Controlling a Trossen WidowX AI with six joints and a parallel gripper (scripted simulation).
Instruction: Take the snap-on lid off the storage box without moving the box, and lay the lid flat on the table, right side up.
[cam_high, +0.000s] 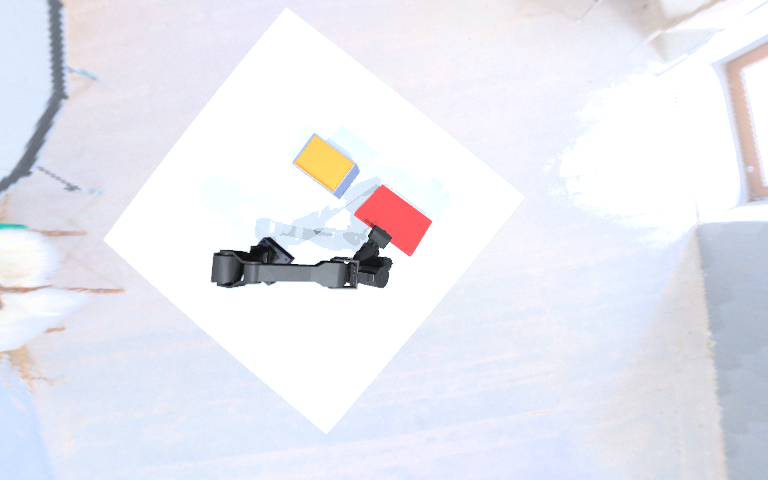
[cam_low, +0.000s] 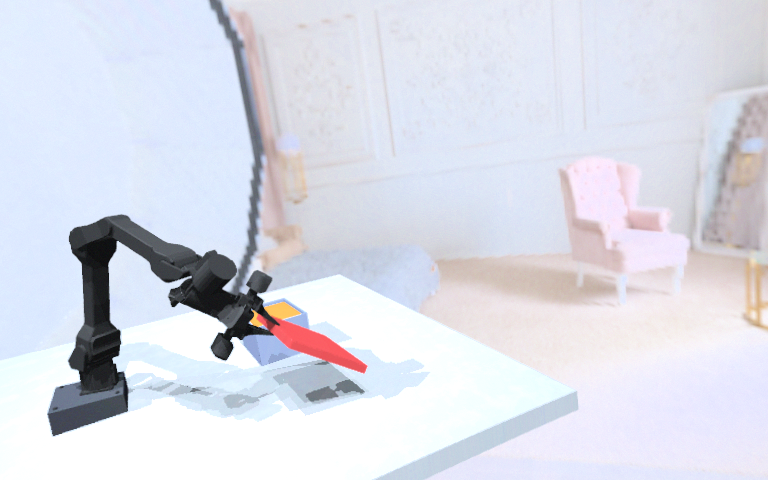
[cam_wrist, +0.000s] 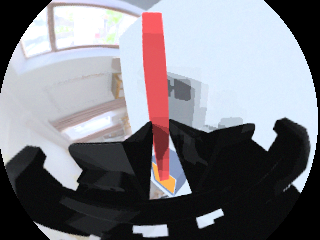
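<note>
The red lid (cam_high: 399, 217) (cam_low: 320, 345) (cam_wrist: 156, 75) is held in the air above the table, its top face up, tilted with the far end lower. My gripper (cam_low: 275, 329) (cam_wrist: 159, 123) is shut on one edge of the lid. The blue storage box (cam_high: 348, 181) (cam_low: 270, 350) (cam_wrist: 174, 163) stands upright on the table without its lid, its orange top or inside (cam_high: 323, 163) showing. The lid is off to one side of the box in the overhead view and partly hides it in the side view.
The white table (cam_high: 317, 362) (cam_low: 481, 390) bears the arm's dark base (cam_low: 87, 407) at one side. Shadows of the arm and lid fall on the table below the lid and beside the box. The table's corner (cam_low: 572, 396) lies beyond the lid.
</note>
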